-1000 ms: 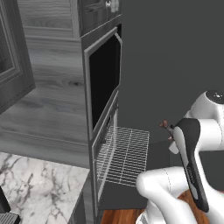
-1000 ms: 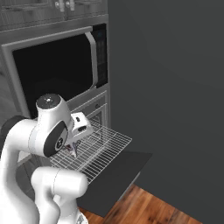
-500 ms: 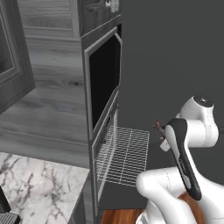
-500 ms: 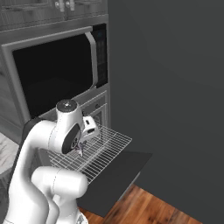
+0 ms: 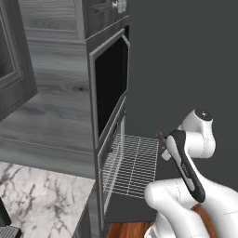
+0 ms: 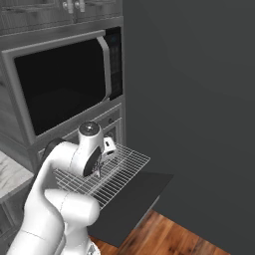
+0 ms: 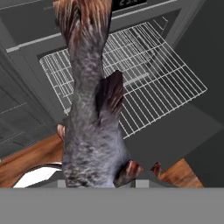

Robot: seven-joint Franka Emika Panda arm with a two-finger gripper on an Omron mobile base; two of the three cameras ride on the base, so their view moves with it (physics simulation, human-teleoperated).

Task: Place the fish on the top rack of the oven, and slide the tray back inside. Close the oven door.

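Observation:
The dark grey fish [image 7: 89,109] with its pinkish-brown tail [image 7: 81,17] hangs from my gripper [image 5: 162,148], which is shut on it. In the right base view the gripper [image 6: 101,160] holds the fish [image 6: 98,170] just above the near edge of the top rack [image 6: 112,172]. This silver wire rack [image 5: 135,165] is pulled out of the oven [image 5: 110,155] over the open oven door [image 6: 134,199]. In the hand view the rack [image 7: 144,74] lies beyond the fish, with the dark door [image 7: 175,135] under it. My fingertips show on either side of the fish.
A microwave [image 6: 60,84] with a black window sits above the oven, framed by grey wood-grain cabinetry [image 5: 51,107]. A marble counter [image 5: 37,195] lies at the lower left. A dark wall [image 6: 199,99] stands right of the oven, and wood floor [image 6: 164,234] shows below the door.
The arm has swung toward the oven, carrying the fish from beyond the rack's outer edge to just over it. Rack and door have not moved.

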